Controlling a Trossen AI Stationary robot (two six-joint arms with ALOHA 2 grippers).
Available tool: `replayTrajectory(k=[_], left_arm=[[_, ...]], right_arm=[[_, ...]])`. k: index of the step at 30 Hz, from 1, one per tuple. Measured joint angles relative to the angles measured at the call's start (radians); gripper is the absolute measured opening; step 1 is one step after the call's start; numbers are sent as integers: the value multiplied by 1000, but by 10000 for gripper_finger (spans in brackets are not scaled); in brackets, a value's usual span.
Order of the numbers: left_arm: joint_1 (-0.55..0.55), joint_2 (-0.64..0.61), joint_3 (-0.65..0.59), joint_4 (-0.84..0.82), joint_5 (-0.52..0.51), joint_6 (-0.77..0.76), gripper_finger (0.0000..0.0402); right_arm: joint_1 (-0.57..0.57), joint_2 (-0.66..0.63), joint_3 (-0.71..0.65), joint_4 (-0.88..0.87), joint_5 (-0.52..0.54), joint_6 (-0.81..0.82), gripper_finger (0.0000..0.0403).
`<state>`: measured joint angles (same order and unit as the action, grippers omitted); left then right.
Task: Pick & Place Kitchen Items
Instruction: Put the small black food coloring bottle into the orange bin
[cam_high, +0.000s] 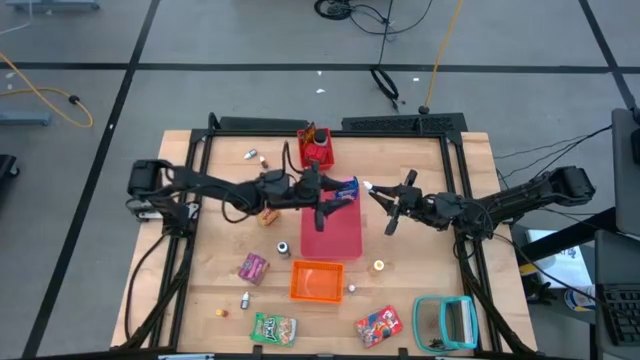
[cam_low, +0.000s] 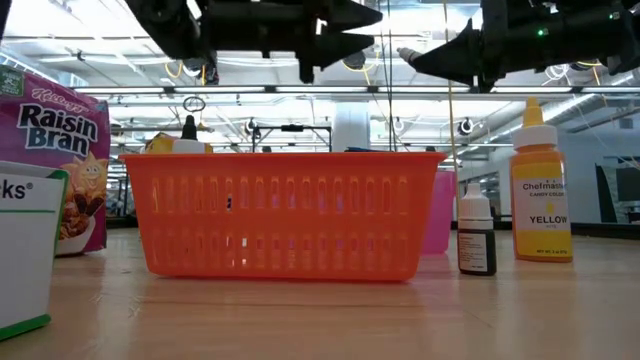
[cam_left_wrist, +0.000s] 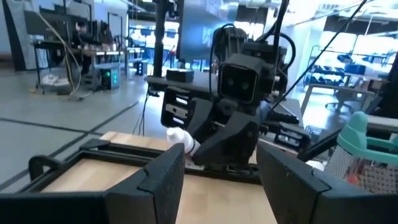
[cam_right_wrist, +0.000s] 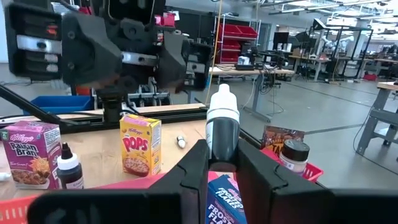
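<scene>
Bright, even overhead lighting throughout; ceiling glare in the low view, backgrounds softly blurred.

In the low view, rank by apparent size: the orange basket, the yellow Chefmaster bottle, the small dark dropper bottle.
1. Orange basket, by far the largest.
2. Yellow Chefmaster bottle.
3. Small dark dropper bottle, smallest.
The two bottles stand side by side, so nearness should not flip their order.

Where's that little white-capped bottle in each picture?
High view: bottle centre-right, in the right gripper.
Low view: bottle at top, right of centre.
Left wrist view: bottle mid-picture.
Right wrist view: bottle centre, upright.
Shared landmark: the right gripper clamping it.
</scene>
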<state>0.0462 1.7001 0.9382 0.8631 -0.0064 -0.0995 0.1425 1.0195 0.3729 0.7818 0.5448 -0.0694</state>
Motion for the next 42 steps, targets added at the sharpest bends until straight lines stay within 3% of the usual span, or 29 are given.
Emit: replayTrajectory(k=[11, 17, 27, 32, 35, 41, 42], left_arm=[[33, 68, 0, 101, 1, -38, 202], [32, 68, 0, 118, 6, -36, 202], [12, 68, 0, 108, 12, -36, 202], [11, 68, 0, 110, 66, -35, 200], [11, 68, 0, 108, 69, -35, 174], [12, 67, 0, 104, 80, -7, 49], [12, 66, 0, 104, 84, -7, 43]], right_arm=[[0, 7, 0, 33, -53, -3, 51], [0, 83, 14, 129, -103, -26, 51], [-19, 220, 123, 126, -105, -82, 51], [-29, 238, 135, 127, -113, -82, 54], [-29, 238, 135, 126, -116, -82, 55], [-30, 237, 135, 127, -136, -85, 54], [-30, 237, 135, 127, -136, -85, 54]])
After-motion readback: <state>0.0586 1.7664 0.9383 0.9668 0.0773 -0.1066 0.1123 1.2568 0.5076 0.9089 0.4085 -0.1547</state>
